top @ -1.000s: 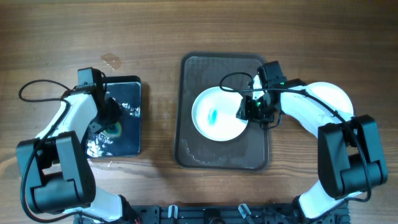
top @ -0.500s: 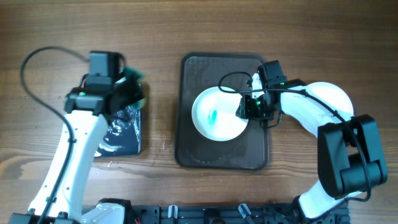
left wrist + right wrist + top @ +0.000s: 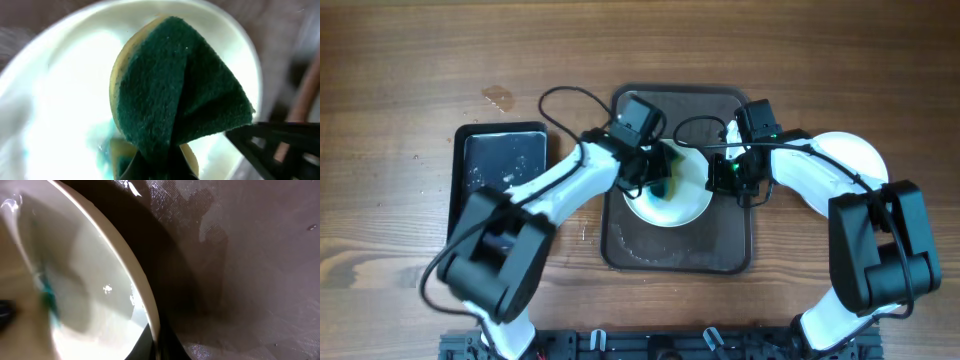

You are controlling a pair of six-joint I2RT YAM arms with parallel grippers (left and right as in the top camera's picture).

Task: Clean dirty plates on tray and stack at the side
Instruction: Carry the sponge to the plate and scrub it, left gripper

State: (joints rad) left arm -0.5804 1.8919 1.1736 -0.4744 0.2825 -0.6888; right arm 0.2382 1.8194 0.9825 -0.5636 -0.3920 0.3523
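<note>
The left gripper point(image 3: 658, 175) is clenched on a folded green sponge point(image 3: 180, 95), pressed just beneath it onto the white plate point(image 3: 60, 100), where a blue-green smear shows. Opposite, the right gripper point(image 3: 727, 177) pinches that plate's rim, steadying it on the dark tray point(image 3: 630, 245) below. The left arm reaches far across, wrist bent down; the right arm folds inward. Beyond the right gripper, a second plate point(image 3: 855, 148) lies off the tray, seemingly already done. Scrubbing looks unfinished; stacking remains.
</note>
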